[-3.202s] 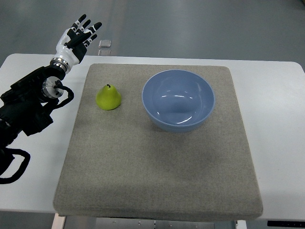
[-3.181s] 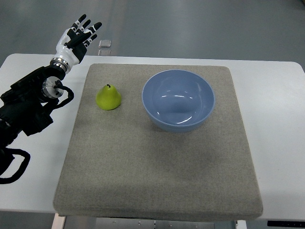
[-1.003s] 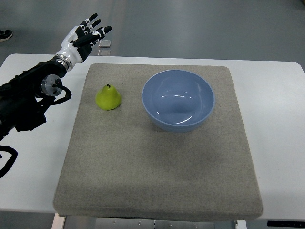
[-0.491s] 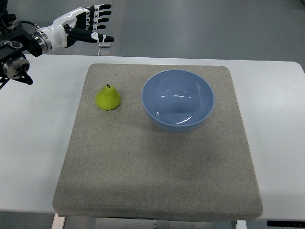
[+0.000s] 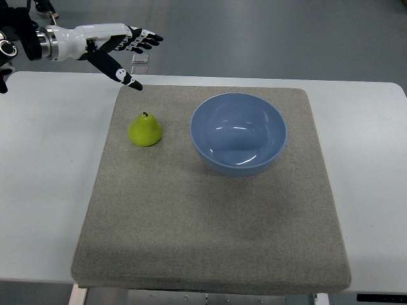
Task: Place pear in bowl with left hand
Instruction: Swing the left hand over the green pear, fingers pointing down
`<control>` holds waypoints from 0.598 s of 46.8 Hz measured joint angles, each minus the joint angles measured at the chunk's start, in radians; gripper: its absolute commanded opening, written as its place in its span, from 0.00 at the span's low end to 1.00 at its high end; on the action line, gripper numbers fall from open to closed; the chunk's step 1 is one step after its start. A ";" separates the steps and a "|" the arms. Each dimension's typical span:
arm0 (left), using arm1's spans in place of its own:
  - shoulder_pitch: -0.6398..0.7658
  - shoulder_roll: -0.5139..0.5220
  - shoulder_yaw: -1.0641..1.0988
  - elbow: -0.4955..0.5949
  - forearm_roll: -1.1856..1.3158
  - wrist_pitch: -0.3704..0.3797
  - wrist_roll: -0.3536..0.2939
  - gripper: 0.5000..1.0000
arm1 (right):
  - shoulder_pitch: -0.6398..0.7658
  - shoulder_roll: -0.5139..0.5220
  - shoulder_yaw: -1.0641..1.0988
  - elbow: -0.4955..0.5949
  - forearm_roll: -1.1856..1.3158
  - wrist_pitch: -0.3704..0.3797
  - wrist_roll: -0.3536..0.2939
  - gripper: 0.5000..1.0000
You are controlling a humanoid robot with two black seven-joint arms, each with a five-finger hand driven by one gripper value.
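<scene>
The left hand is held open and empty at upper left. The pear stands upright on the mat, below the hand, left of the bowl.

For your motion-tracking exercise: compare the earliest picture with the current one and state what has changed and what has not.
The left hand has turned to point right, its arm now mostly out of view, fingers spread, thumb pointing down toward the mat. It holds nothing. The pear and bowl have not moved.
</scene>
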 measured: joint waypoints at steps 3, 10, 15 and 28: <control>-0.005 0.003 -0.001 -0.020 0.071 -0.001 -0.004 0.98 | 0.000 0.000 0.000 0.000 0.000 0.000 0.000 0.85; -0.007 0.004 -0.001 -0.063 0.218 -0.004 -0.011 0.98 | 0.000 0.000 0.000 0.000 0.000 0.000 0.000 0.85; -0.006 0.005 -0.001 -0.086 0.315 -0.004 -0.042 0.98 | 0.000 0.000 0.000 0.000 0.000 0.000 0.000 0.85; -0.003 -0.007 -0.003 -0.117 0.532 0.011 -0.073 0.98 | 0.000 0.000 0.000 0.000 0.000 0.000 0.000 0.85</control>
